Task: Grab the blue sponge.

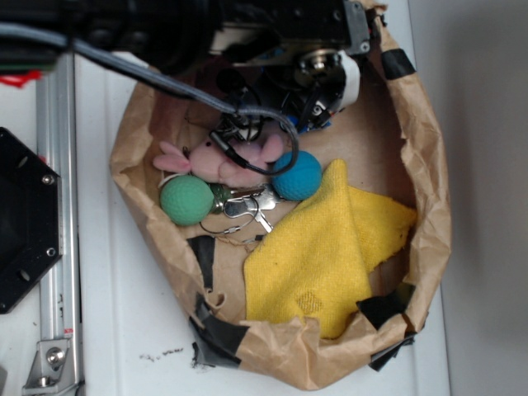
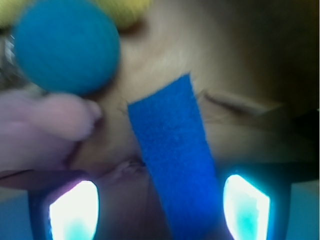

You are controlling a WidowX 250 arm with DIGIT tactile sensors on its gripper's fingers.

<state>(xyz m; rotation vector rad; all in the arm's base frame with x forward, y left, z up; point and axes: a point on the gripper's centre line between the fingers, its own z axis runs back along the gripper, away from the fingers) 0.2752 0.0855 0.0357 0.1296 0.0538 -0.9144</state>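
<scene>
- The blue sponge lies flat on the brown paper at the far edge of the paper nest, under the arm.
- Its long axis runs from between the fingers away toward the teal ball, leaning slightly.
- The pincer stands open, one glowing finger on each side of the strip; nothing is clamped yet.
- Judged so: approach done, closing and lifting remain.
</scene>
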